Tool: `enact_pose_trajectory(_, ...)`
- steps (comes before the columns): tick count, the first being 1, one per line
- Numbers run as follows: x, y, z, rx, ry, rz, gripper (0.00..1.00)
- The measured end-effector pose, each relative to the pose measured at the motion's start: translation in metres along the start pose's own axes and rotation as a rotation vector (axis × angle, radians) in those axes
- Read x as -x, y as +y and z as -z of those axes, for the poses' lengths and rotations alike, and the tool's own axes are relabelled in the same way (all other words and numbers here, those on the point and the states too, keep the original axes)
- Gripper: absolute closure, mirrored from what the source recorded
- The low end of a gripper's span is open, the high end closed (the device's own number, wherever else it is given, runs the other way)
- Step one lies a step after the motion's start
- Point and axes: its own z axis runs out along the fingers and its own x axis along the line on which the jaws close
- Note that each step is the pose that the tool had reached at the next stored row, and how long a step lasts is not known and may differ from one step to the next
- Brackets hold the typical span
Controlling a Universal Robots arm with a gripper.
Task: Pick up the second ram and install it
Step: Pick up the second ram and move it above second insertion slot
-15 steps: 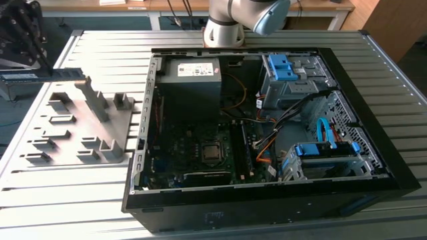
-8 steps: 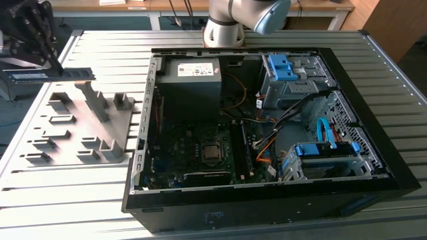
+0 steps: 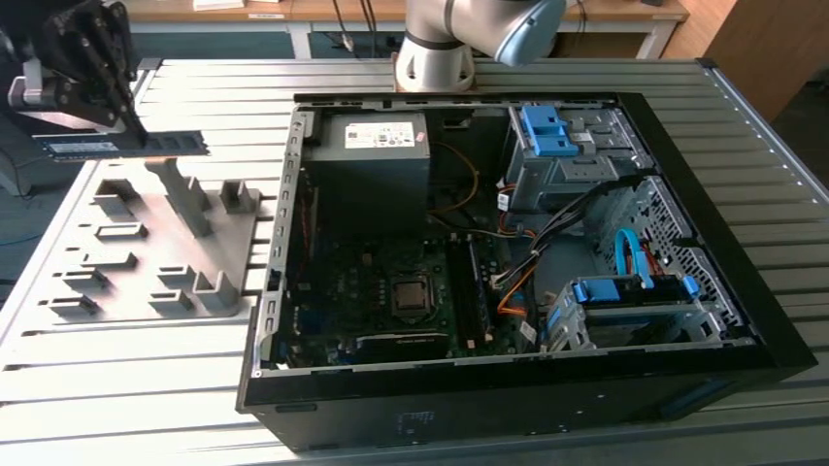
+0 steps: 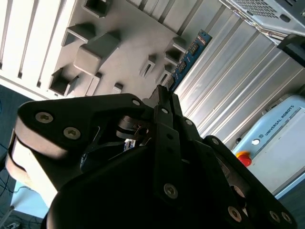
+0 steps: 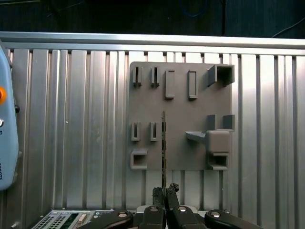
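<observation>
In the exterior view the tool (image 3: 134,131) is clenching the second ram (image 3: 175,144), holding it level in open air above the grey holder block (image 3: 143,243); the open computer case (image 3: 518,243) is sitting beside the block on the table (image 3: 130,388), toward the exterior view's right.

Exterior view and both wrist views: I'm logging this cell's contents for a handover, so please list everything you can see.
ram: one, dark green-black, in the gripper above the holder
holder: one, grey, on the table, exterior view's left of the case
case: one, black, open, on the table
power supply: one, grey, inside the case
drive cages: two, grey with blue clips, inside the case
table: one, silver, slatted
arm base: one, silver-grey, beyond the case
gripper: one, black, shut on the ram
</observation>
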Motion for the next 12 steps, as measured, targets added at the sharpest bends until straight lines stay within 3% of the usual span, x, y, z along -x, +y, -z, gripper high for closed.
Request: enact_pose_trajectory(12,0.0000,-0.0274,0.0009,0.0000,0.0000,0.000,0.86)
